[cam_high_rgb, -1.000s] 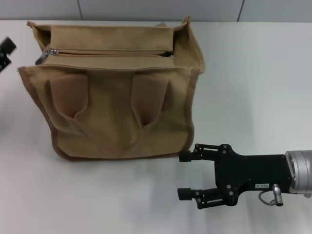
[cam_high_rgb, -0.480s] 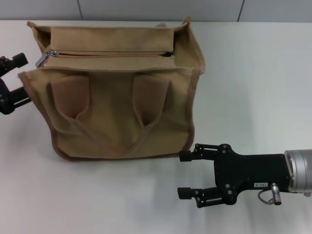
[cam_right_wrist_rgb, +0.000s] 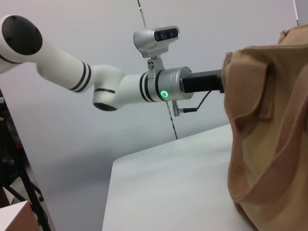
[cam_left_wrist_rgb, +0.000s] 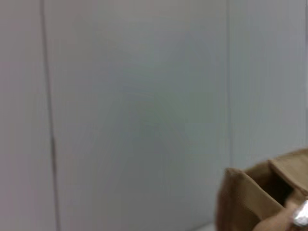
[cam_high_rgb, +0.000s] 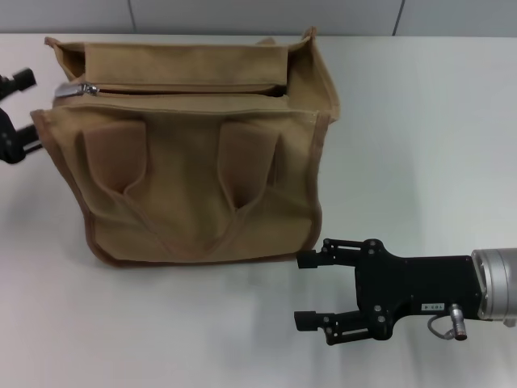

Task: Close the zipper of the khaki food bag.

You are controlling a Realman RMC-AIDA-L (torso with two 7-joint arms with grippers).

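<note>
Zipper runs left-right along top panel of bag, on table. Pull tab at zipper's left end, so closing travel looks rightward. Left gripper just beside bag's left edge, near tab, fingers spread. Right gripper well apart, in front of bag's right corner, fingers wide, empty.

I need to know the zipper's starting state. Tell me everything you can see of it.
The zipper is a khaki-taped line running along the top panel of the bag. Its small silver pull tab sits at the end nearest the left gripper, which is close beside it but not touching. A dark gap shows near the far end, so it looks unclosed.
</note>
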